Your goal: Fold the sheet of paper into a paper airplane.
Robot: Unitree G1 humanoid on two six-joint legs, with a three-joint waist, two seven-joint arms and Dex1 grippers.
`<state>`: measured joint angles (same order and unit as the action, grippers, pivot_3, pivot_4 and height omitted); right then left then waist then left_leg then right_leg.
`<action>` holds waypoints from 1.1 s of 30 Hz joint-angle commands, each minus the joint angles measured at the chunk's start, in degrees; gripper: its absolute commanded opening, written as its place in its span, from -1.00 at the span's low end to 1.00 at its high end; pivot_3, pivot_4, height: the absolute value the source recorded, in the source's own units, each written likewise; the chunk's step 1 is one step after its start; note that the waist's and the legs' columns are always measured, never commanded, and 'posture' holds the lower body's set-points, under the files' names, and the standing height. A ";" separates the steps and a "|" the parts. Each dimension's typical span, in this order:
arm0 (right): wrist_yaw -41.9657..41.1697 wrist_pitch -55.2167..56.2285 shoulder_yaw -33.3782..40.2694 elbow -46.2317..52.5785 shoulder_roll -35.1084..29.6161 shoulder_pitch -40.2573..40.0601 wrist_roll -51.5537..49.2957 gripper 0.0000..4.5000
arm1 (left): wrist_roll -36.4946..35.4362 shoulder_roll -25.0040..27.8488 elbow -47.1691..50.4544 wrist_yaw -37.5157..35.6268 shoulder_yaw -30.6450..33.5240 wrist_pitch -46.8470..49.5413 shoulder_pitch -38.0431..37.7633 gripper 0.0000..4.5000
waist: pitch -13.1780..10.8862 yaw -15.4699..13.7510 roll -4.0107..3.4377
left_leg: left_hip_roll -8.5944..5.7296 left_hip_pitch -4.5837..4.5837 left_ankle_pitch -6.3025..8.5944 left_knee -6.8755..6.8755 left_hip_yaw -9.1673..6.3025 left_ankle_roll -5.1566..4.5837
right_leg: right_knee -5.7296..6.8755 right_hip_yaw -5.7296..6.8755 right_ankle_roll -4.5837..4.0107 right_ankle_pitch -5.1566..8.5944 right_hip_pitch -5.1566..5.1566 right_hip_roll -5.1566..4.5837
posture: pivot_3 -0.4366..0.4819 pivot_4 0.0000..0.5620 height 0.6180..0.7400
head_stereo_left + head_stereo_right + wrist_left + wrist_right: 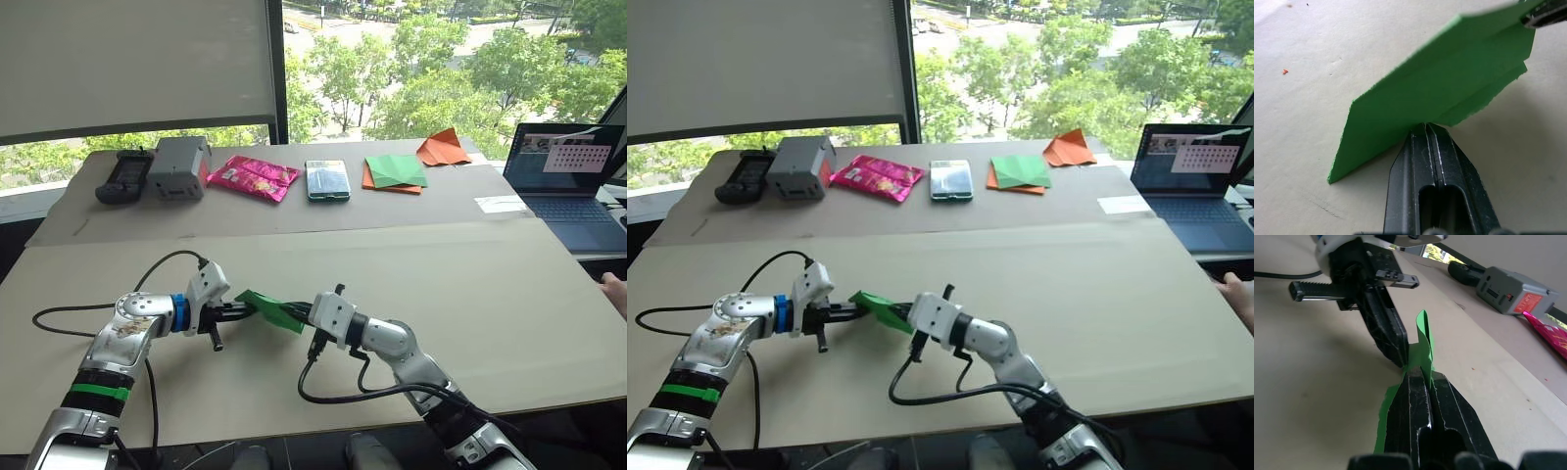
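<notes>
The sheet of paper (271, 309) is a bright-green folded wedge held just above the table between my two hands. My left gripper (247, 310) is shut on its left end, and in the left wrist view the creased green layers (1449, 83) fan out from that gripper's closed tips (1426, 128). My right gripper (297, 313) is shut on the right end. In the right wrist view the paper (1423, 345) stands on edge out of its closed tips (1420, 377), with the left gripper's black fingers (1386, 330) right behind it.
Along the far table edge lie a black controller (122, 176), a grey box (178, 166), a pink packet (253, 178), a small clear-lidded plastic case, a green-and-orange paper stack (395, 172) and an orange pointed paper shape (443, 149). A laptop (568, 181) and a person's hand (614, 291) are at the right.
</notes>
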<state>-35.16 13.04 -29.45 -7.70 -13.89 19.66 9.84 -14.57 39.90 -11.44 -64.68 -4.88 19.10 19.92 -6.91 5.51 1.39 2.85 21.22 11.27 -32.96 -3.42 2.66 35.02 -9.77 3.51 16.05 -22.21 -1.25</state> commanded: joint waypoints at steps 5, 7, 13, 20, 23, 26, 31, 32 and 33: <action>4.72 3.69 -2.09 -8.26 -0.18 3.00 9.10 -0.98 | -3.26 2.51 5.07 -1.31 3.40 3.01 -1.11 -1.00 | 0.02 -0.05 0.17 | -0.01 -0.06 0.00 -0.02 0.01 0.00 | 0.02 0.00 0.00 0.00 0.06 -0.02 | -0.05 -0.47 1.00; 3.92 3.30 -2.24 -8.58 -0.08 3.07 9.06 -0.98 | -3.73 3.89 5.53 -1.84 4.50 3.55 -1.39 -1.00 | 0.02 0.03 0.18 | -0.01 -0.08 0.00 -0.02 0.00 0.00 | 0.04 -0.01 -0.01 0.00 0.07 -0.02 | -0.05 -0.47 1.00; 3.32 2.35 -2.46 -8.94 0.12 2.86 9.61 -0.98 | -4.71 7.52 3.04 -4.60 5.98 3.87 3.03 -1.00 | -0.02 -0.13 0.26 | 0.00 -0.10 0.00 -0.02 0.00 0.00 | 0.05 -0.01 -0.01 0.00 0.08 -0.02 | -0.05 -0.47 1.00; 2.40 1.43 -2.63 -9.08 0.22 3.64 10.64 -0.98 | -3.58 2.55 -0.70 -5.17 2.03 3.07 8.18 -1.00 | 0.11 -0.02 0.18 | -0.01 -0.11 -0.01 -0.06 0.01 0.00 | 0.06 -0.01 0.00 -0.01 0.15 -0.01 | -0.05 -0.47 1.00; 1.90 0.41 -2.58 -8.69 0.42 3.65 10.67 -0.98 | -1.50 1.70 -2.68 -6.04 -0.04 0.88 7.86 -1.00 | 0.12 0.09 0.17 | -0.02 -0.10 -0.02 -0.05 0.00 -0.02 | 0.15 -0.01 0.12 -0.08 0.21 0.02 | -0.05 -0.47 1.00; 1.08 -1.10 -2.48 -7.85 0.64 3.55 10.35 -0.98 | 0.29 1.49 -5.05 -6.76 -1.57 -1.72 7.74 -1.00 | 0.13 0.08 0.18 | -0.01 -0.08 -0.03 -0.05 -0.02 -0.04 | 0.20 -0.02 0.23 -0.15 0.25 0.04 | -0.05 -0.47 1.00; 0.02 -2.95 -2.23 -7.03 0.59 3.70 10.28 -0.98 | 0.63 1.08 -6.60 -8.30 -1.92 -2.77 8.52 -1.00 | 0.14 0.00 0.21 | -0.01 -0.12 -0.03 -0.08 -0.02 -0.04 | 0.15 -0.01 -0.01 -0.02 0.14 0.03 | -0.05 -0.47 1.00; -0.14 -3.23 -2.22 -7.00 0.58 3.74 10.32 -0.98 | 0.59 1.08 -6.54 -8.73 -1.96 -2.77 8.52 -1.00 | 0.14 -0.02 0.21 | -0.01 -0.12 -0.03 -0.09 -0.02 -0.04 | 0.15 -0.01 -0.01 -0.02 0.14 0.03 | -0.05 -0.47 1.00; -0.19 -3.41 -2.19 -7.01 0.60 3.78 10.38 -0.98 | 0.49 1.19 -6.32 -9.40 -2.07 -2.66 8.36 -1.00 | 0.15 -0.02 0.21 | -0.01 -0.12 -0.03 -0.10 -0.02 -0.04 | 0.15 -0.01 -0.01 -0.02 0.15 0.03 | -0.05 -0.47 1.00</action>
<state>-34.89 11.76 -31.67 -13.60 -12.96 23.70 19.56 -13.64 40.82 -18.76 -72.89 -7.31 17.37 27.17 -6.76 5.49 1.60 2.84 21.11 11.24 -33.06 -3.44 2.62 35.17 -9.78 3.50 16.04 -22.07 -1.22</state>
